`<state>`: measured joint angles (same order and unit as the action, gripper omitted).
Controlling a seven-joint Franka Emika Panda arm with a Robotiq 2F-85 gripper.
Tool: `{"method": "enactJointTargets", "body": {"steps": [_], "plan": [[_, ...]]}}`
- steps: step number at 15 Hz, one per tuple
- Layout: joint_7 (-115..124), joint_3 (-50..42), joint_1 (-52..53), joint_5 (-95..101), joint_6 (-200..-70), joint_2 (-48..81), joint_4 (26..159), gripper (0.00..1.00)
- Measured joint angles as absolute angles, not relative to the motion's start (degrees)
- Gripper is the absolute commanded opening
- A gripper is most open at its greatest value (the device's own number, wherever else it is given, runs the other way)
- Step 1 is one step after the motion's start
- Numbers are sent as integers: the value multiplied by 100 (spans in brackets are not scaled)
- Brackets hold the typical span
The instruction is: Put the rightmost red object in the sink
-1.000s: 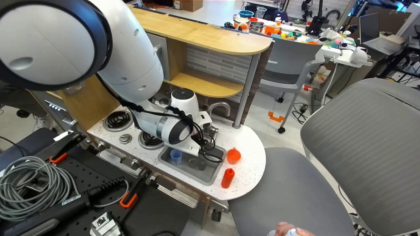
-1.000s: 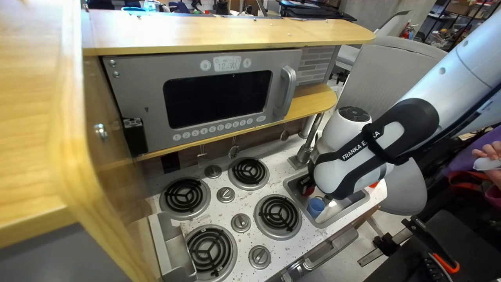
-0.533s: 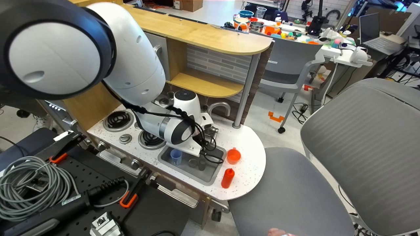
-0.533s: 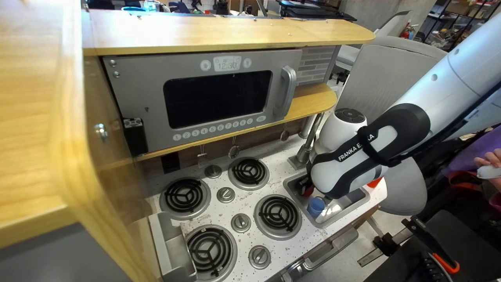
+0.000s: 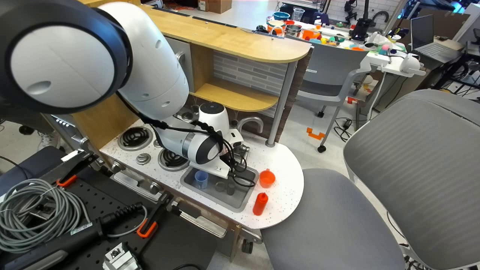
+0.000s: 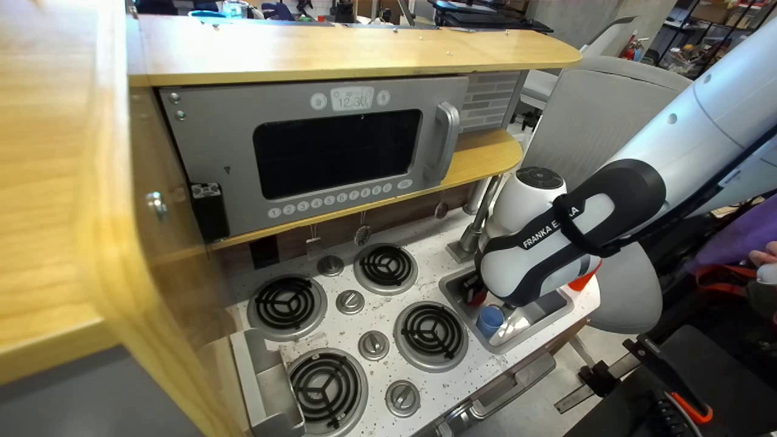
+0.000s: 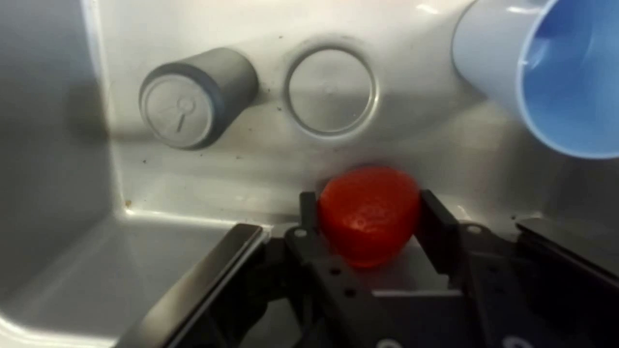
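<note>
Black, low in the wrist view, our gripper point(image 7: 367, 198) pinches the red toy point(image 7: 370, 224) inside the sink point(image 7: 193, 179); beyond, we see a grey can point(image 7: 199, 99) at upper left and a blue cup point(image 7: 556, 79) at upper right.

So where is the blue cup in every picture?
In an exterior view: the blue cup, lower half, slightly left of middle.
In an exterior view: the blue cup, lower half, right of middle.
In the wrist view: the blue cup, top right corner, partly cut off.
Shared landmark: the sink, which holds the blue cup.
</note>
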<state>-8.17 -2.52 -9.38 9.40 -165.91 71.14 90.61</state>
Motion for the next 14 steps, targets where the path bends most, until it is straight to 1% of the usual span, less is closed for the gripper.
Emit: {"method": "enactJointTargets", "body": {"steps": [3,4,5,7,8,11,14], "plan": [[-817,-248,-938,940,-16562,7112,9060,27],[-817,-246,-938,940,-16547,7111,9059,77],[-817,-244,-938,940,-16528,7108,9059,78],[-813,-233,-938,933,-16408,7110,9074,91],[-812,-227,-938,931,-16377,7110,9095,99],[-812,-214,-938,930,-16398,7050,9168,100],[-814,-213,-937,932,-16578,6706,9438,100]]}}
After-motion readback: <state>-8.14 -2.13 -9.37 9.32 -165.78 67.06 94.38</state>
